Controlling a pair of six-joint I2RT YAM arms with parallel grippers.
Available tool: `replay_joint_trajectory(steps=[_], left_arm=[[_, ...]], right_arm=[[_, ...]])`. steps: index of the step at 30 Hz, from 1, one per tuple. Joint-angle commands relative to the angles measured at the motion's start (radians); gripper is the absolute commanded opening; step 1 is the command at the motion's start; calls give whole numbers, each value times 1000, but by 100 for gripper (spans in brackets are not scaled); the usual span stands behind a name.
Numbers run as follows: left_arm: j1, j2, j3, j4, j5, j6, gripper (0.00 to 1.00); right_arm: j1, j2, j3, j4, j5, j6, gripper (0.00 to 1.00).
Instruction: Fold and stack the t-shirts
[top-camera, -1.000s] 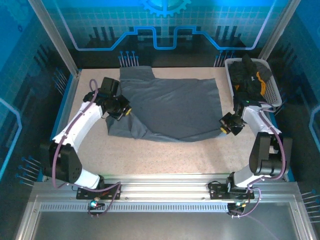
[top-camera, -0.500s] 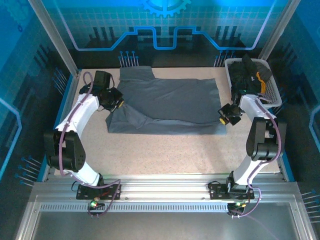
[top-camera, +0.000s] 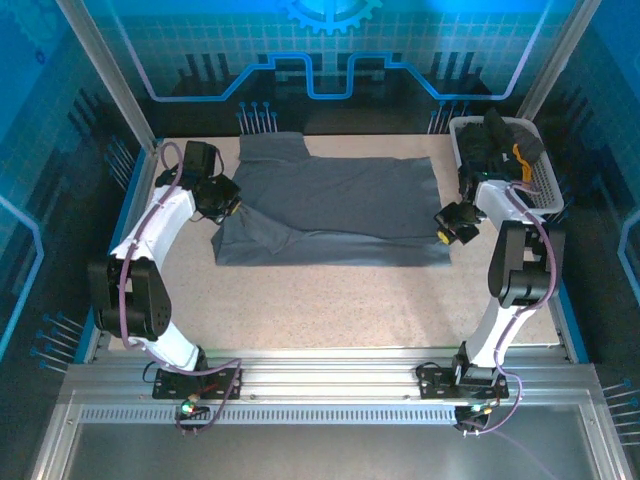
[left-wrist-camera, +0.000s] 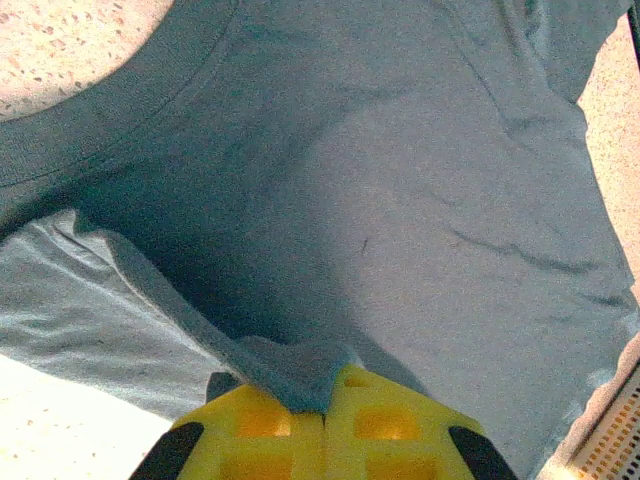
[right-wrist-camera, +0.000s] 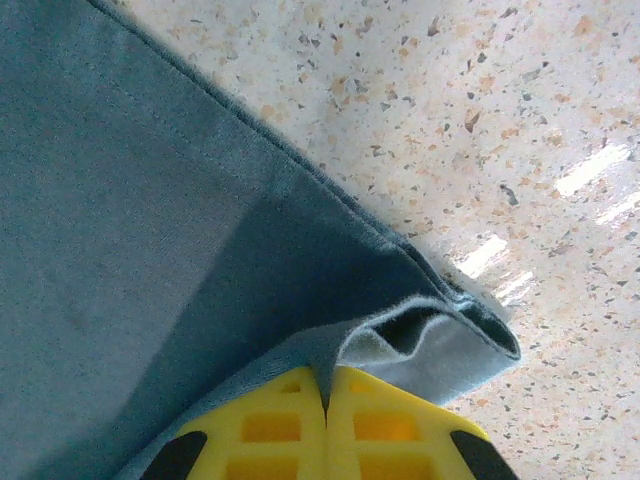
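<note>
Closest to me, bare table (top-camera: 330, 300) runs in front of the arms. Past it, the left claw (left-wrist-camera: 325, 400) is pinched tight on a fold of the grey shirt (left-wrist-camera: 400, 200). Cloth bunches right at its yellow tips, and the collar band curves ahead of it and to its left. The right claw (right-wrist-camera: 325, 385) is likewise clamped on the shirt's hem corner, with two layers puckering out just right of its tips and speckled tabletop beyond. Between the two claws the shirt lies spread on the table, its near part apparently doubled over and one sleeve reaching away past the left claw. It looks light, thin and limp. I'd judge it will sag and crease wherever it isn't held, and drag rather than glide on the table, so hems and corners, both layers at once, are the places to grip. Farther off, behind the right claw, the black shirts (top-camera: 495, 150) sit heaped in the basket (top-camera: 548, 185), one showing an orange patch, not yet folded.
</note>
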Motion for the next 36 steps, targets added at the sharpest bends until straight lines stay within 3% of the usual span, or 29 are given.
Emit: replay_joint_trajectory(steps=[1,36], left_arm=[[23,-10,16,-13,-26,23,0],[68,185,110,26,4,52,0]], right_arm=[[10,31,50,-20,25,-3,0],[5,197,225,-79,75,3,0]])
